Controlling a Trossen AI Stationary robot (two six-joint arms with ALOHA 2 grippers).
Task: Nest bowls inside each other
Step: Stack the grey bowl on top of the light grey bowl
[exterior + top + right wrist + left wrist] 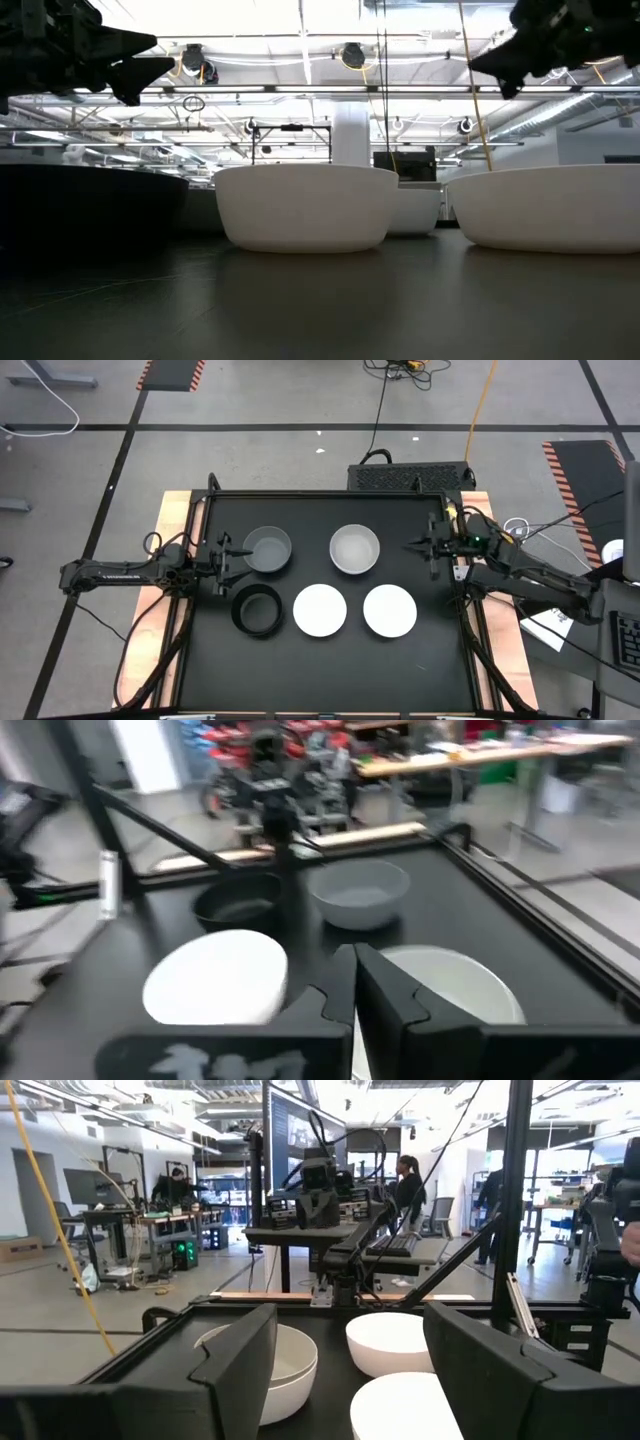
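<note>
Five bowls stand apart on their bases on the black table top. A grey bowl (268, 549) and a pale-insided bowl (355, 549) sit in the far row. A black bowl (257, 610) and two white bowls (320, 610) (390, 610) sit in the near row. I cannot make out a sixth bowl. My left gripper (224, 556) hovers open just left of the grey bowl (280, 1365), above the table. My right gripper (416, 545) hovers shut to the right of the pale-insided bowl (440, 985). Both grippers show high above the bowls in the low view.
A raised black frame (320, 495) borders the table top, with wooden strips (165, 560) outside it. Bare black surface lies near the table's near edge (320, 670). Beyond the table, people stand among benches (405, 1180). A black box (410, 477) sits behind the far edge.
</note>
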